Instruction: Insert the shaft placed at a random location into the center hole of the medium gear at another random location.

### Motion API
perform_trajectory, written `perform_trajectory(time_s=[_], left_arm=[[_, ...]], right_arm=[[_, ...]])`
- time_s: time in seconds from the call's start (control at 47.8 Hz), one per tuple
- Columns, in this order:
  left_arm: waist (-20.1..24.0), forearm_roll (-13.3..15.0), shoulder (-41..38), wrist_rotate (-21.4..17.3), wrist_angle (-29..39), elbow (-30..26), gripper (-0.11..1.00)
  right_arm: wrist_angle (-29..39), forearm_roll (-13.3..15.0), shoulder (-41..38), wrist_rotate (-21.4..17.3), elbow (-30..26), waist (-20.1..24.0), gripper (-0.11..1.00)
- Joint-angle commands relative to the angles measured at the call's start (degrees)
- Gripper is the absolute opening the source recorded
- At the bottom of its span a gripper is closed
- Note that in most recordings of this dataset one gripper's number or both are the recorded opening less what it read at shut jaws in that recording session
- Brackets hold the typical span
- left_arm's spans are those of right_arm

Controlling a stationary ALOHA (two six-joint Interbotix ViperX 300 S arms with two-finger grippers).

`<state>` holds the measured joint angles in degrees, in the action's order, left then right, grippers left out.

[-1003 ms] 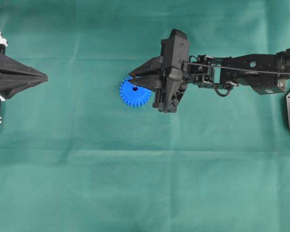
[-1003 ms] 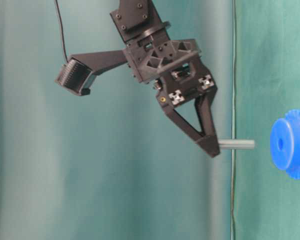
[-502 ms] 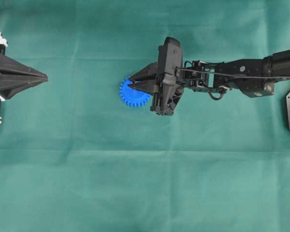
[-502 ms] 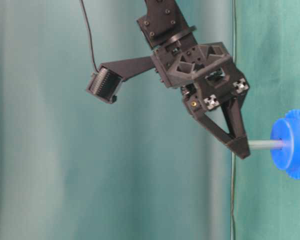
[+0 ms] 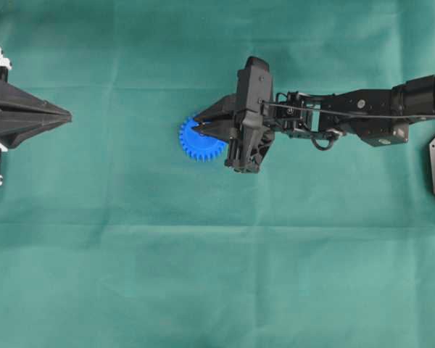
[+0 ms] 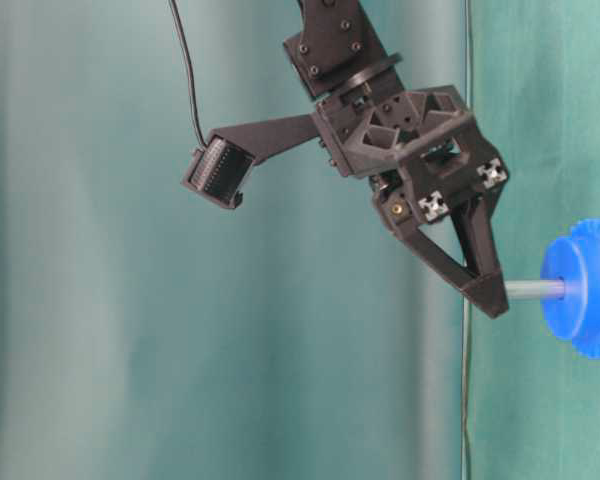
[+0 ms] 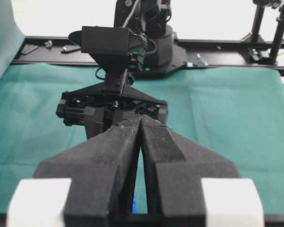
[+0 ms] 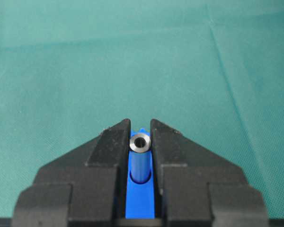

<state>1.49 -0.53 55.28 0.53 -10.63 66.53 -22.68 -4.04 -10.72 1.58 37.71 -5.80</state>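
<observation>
The work surface is a green cloth [image 5: 203,275] covering the whole table; a faint crease runs across it in the overhead view. In the left wrist view a black frame rail [image 7: 227,47] borders the cloth's far edge, with a pale background behind it. No containers are visible.

The medium gear [image 5: 196,141] lies flat on the cloth, left of the table's middle. In the table-level view, which is turned on its side, the gear [image 6: 585,290] appears at the right edge.

The right gripper [image 5: 197,127] is positioned directly over the gear. Its 2 fingers [image 8: 111,146] are closed narrowly on the shaft [image 8: 140,158], which stands between them. In the table-level view the shaft [image 6: 532,290] spans from the fingertips to the gear's raised hub, its lower end at the center hole; how deep it sits cannot be told.

The left gripper [image 5: 67,114] rests at the left edge of the overhead view, well apart from the gear. Its fingers [image 7: 113,156] are pressed together, holding nothing.
</observation>
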Motion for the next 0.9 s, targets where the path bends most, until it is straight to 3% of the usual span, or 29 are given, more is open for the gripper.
perform_trajectory(time_s=[0.0, 0.878], left_arm=[[0.2, -0.2, -0.4, -0.1, -0.4, -1.0, 0.0], [0.2, -0.2, -0.4, -0.1, -0.4, -1.0, 0.0]], right_arm=[[-0.6, -0.2, 1.8, 0.1, -0.8, -0.1, 0.13], [-0.9, 0.0, -3.5, 0.1, -0.5, -0.1, 0.13]])
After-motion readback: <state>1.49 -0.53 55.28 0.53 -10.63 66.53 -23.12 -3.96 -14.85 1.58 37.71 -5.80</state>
